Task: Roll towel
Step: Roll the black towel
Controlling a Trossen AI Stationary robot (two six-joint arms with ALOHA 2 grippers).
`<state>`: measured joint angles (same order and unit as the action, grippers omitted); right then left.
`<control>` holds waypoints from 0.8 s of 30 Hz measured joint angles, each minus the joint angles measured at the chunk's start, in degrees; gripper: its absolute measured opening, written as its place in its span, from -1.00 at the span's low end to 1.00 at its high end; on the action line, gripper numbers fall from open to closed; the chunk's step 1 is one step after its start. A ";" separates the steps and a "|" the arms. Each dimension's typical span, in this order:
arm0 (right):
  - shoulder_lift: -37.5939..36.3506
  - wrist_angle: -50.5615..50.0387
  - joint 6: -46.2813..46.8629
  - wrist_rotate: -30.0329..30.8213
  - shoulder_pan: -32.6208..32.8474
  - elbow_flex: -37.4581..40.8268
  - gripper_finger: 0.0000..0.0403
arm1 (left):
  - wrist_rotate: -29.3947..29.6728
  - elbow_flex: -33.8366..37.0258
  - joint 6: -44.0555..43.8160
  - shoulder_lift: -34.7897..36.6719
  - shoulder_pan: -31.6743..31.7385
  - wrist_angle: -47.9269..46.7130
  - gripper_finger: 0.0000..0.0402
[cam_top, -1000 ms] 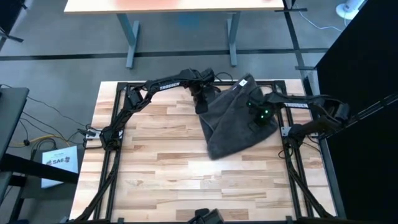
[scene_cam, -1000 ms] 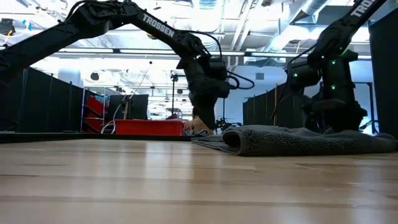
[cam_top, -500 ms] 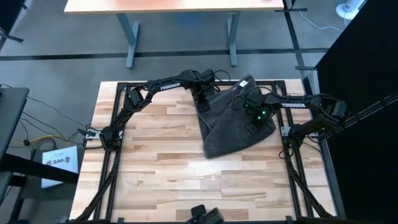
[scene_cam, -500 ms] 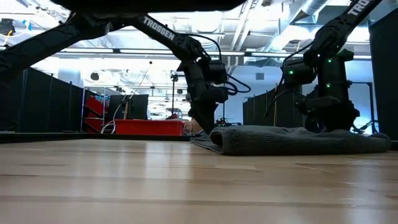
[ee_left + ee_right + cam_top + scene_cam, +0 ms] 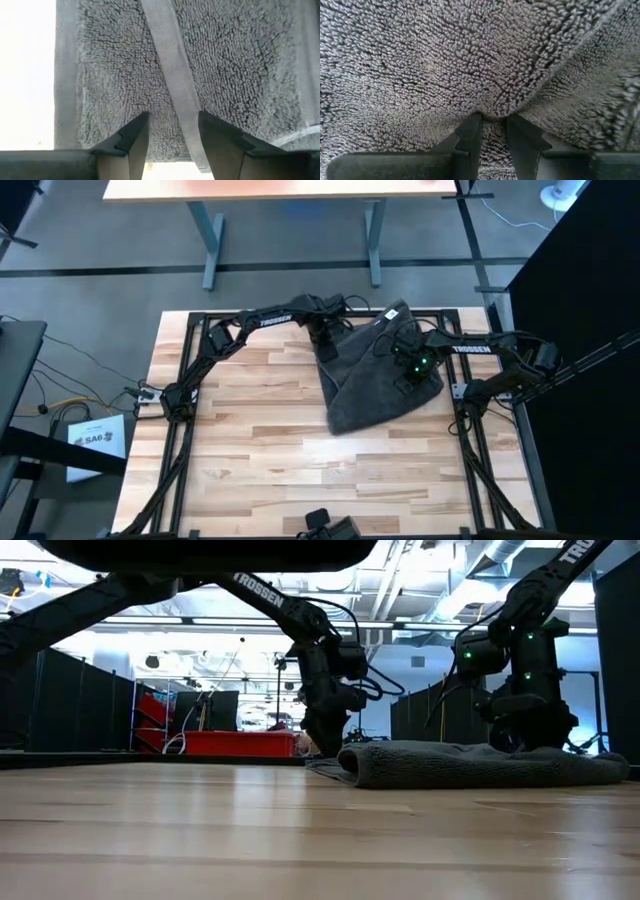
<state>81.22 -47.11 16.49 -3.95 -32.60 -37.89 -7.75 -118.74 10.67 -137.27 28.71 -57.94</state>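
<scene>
The dark grey towel (image 5: 375,380) lies folded and rumpled on the far right part of the wooden table (image 5: 250,440), with a small white tag (image 5: 392,313) near its far edge. In the low view the towel (image 5: 480,765) lies flat with a rounded fold at its left end. My left gripper (image 5: 325,348) is open at the towel's far left edge, pointing down; its fingertips stand on either side of a flat hem band (image 5: 172,75). My right gripper (image 5: 413,372) is shut on the towel near its middle right. My left gripper stands with open fingers over the towel's hem band near the edge (image 5: 185,145); I cannot tell whether the fingertips touch the cloth. My right gripper pinches a small raised pucker of terry cloth (image 5: 492,111) between its two fingers, from above, pointing down. The rest of the towel lies on the table around it.
Bare wood stretches to the left and near side of the towel. Black frame rails (image 5: 470,440) run along the table's edges. A desk (image 5: 290,190) stands beyond the far edge.
My right gripper has moved a little toward the table's left edge, still shut on the towel. The towel has slid with it, so its folded left end lies farther left than before.
</scene>
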 joint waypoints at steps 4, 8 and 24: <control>-0.01 0.00 0.15 0.00 0.00 0.00 -0.63 | 0.11 -0.02 0.53 0.00 -0.03 -0.01 -0.23; -0.01 0.02 0.59 -0.02 0.00 -0.02 -0.63 | -0.94 -0.02 0.81 0.00 -0.05 -1.58 -0.23; 0.01 1.92 0.42 -0.11 0.00 -0.04 -0.63 | 1.57 -1.31 -0.22 0.00 -3.20 -7.43 -0.23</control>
<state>81.23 -45.19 16.91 -4.05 -32.60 -37.93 -6.19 -120.05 10.45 -137.27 25.51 -65.37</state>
